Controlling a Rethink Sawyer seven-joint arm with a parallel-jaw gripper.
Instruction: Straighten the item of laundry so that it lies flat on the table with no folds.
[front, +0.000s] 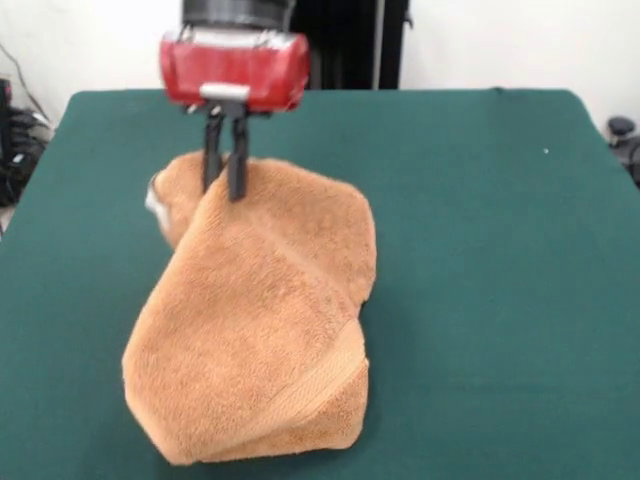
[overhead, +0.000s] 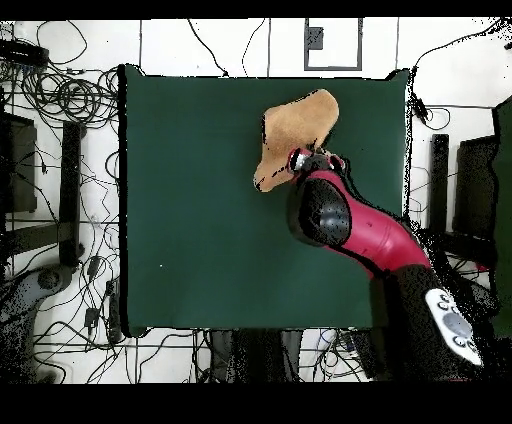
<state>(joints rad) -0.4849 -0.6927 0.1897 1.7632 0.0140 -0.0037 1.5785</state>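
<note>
The towel (front: 255, 330) is seen folded over itself toward the table's (front: 480, 300) six o'clock edge in the front view, one end lifted toward twelve o'clock. That raised fold is pinched between the narrowed fingers of the gripper (front: 226, 188). The cloth is judged light, soft and limp, so a free corner is best taken.

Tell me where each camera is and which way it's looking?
Front view: sits across the table, low, facing the towel; shows the red wrist and the pincer, shut on the towel's far part.
Overhead view: hangs above, looking straight down at the table; shows the whole red and black arm, its end over the towel.
Both show the green table, the orange towel and the arm reaching it.
</note>
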